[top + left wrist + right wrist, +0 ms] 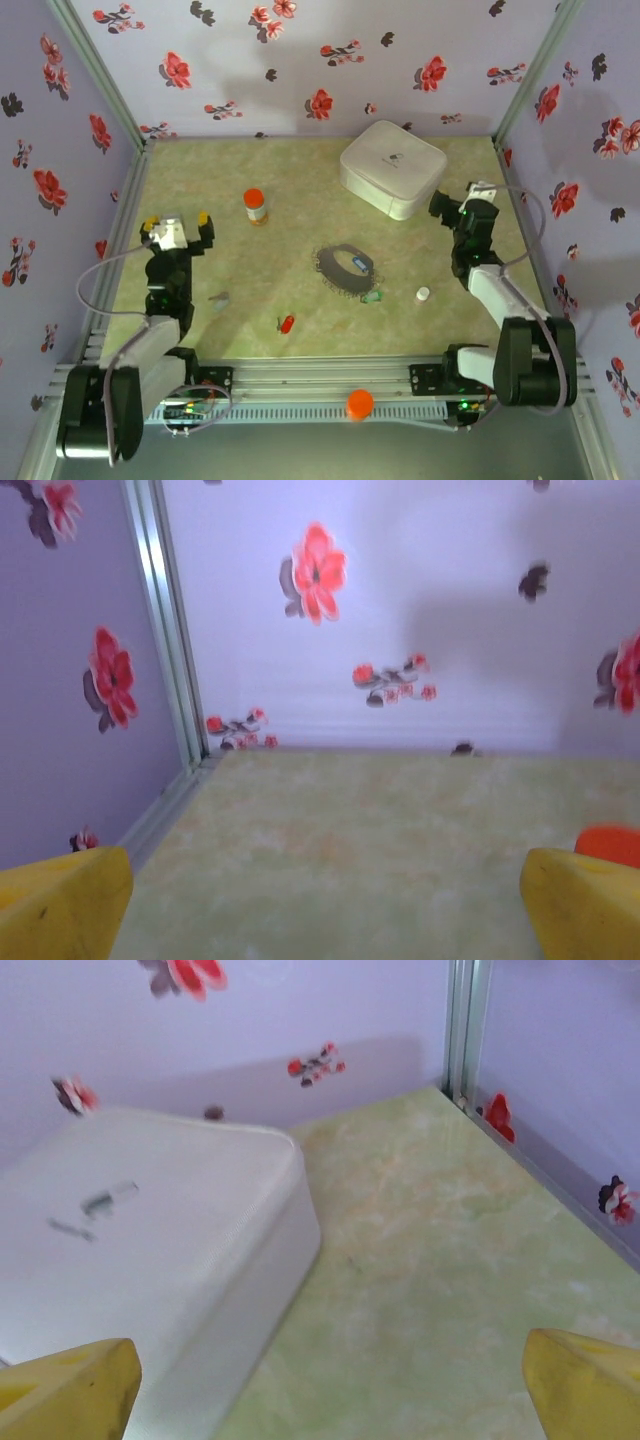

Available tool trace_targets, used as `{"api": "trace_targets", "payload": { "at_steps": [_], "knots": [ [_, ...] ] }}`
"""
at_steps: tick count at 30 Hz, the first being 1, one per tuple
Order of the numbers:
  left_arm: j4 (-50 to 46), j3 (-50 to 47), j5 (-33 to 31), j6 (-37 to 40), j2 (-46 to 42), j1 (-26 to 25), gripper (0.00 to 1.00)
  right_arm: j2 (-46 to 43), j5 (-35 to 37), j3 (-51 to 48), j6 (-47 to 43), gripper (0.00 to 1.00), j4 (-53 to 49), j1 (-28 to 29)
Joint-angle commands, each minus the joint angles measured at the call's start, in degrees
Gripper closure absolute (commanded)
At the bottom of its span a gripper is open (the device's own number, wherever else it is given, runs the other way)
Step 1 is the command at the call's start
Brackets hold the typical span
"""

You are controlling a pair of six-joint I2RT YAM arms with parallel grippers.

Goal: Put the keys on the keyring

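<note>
The keyring point(345, 268), a limp dark oval loop, lies on the green mat mid-table with a blue-headed key point(358, 264) inside it. A green key point(373, 296) rests just outside its near edge. Farther left lie a red key point(287, 323) and a greyish key point(218, 298). My left gripper point(177, 218) hovers at the left, open, well away from the keys; between its yellow fingertips point(62, 902) there is bare mat. Over at the right my right gripper point(462, 197) is open beside the white box, its yellow fingertips point(585, 1380) wide apart with nothing between them.
A white rounded box point(392, 167) point(150, 1250) sits at the back right. An orange-capped bottle point(255, 206) stands left of centre, its cap point(610, 842) by my left gripper's right finger. A small white cap point(423, 294) lies right of the keyring. Flowered walls enclose the mat.
</note>
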Motion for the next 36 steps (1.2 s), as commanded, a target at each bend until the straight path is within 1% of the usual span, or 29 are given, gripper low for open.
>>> {"api": "trace_targets", "payload": {
  "at_steps": [1, 4, 6, 9, 11, 13, 18, 22, 24, 26, 27, 29, 32, 36],
  "knots": [
    [-18.15, 4.71, -1.03, -5.82, -5.11, -1.19, 0.01, -3.27, -2.30, 4.22, 7.91, 0.04, -18.30, 1.01],
    [-25.63, 8.29, 0.63, -7.37, -7.28, -3.63, 0.05, -5.80, -6.00, 6.23, 10.67, 0.13, -25.65, 3.25],
    [-31.06, 10.85, 1.84, -9.09, -7.58, -5.89, 0.07, -7.24, -8.60, 7.12, 12.54, 0.15, -29.54, 5.85],
    [-37.91, 14.08, 2.57, -10.47, -7.49, -10.43, 0.08, -7.77, -8.84, 8.75, 14.42, 0.17, -35.18, 10.79],
    [-40.36, 15.04, 2.41, -11.24, -7.40, -14.17, 0.08, -7.09, -8.86, 9.76, 15.15, 0.18, -38.95, 13.72],
    [-42.13, 15.56, 0.87, -12.67, -6.77, -17.99, 0.09, -6.09, -9.12, 10.68, 16.25, 0.20, -41.95, 16.37],
    [-45.80, 16.74, -1.53, -16.67, -2.63, -26.47, 0.10, -2.94, -9.13, 12.09, 18.94, 0.25, -47.20, 22.07],
    [-49.64, 19.46, -4.64, -18.89, 1.84, -33.35, 0.09, -0.32, -10.15, 11.55, 22.36, 0.32, -47.88, 25.20],
    [-51.81, 21.19, -6.51, -20.28, 4.63, -36.45, 0.09, 1.45, -12.64, 10.44, 24.63, 0.40, -46.33, 25.57],
    [-52.74, 22.58, -7.60, -22.29, 7.36, -39.17, 0.09, 3.30, -14.82, 9.11, 27.27, 0.53, -44.15, 25.64],
    [-52.68, 23.09, -7.79, -23.49, 8.46, -40.23, 0.10, 3.89, -15.56, 8.54, 28.27, 0.57, -43.24, 25.65],
    [-51.77, 23.78, -7.88, -26.25, 11.12, -42.83, 0.10, 4.80, -16.78, 7.17, 30.18, 0.58, -40.78, 25.77],
    [-50.42, 24.86, -7.70, -29.57, 15.37, -46.24, 0.11, 5.64, -16.48, 5.66, 31.86, 0.61, -39.29, 25.67],
    [-47.63, 25.55, -7.00, -32.38, 20.65, -49.48, 0.11, 7.81, -18.25, 4.60, 32.73, 0.65, -37.16, 25.42]
  ]
}}
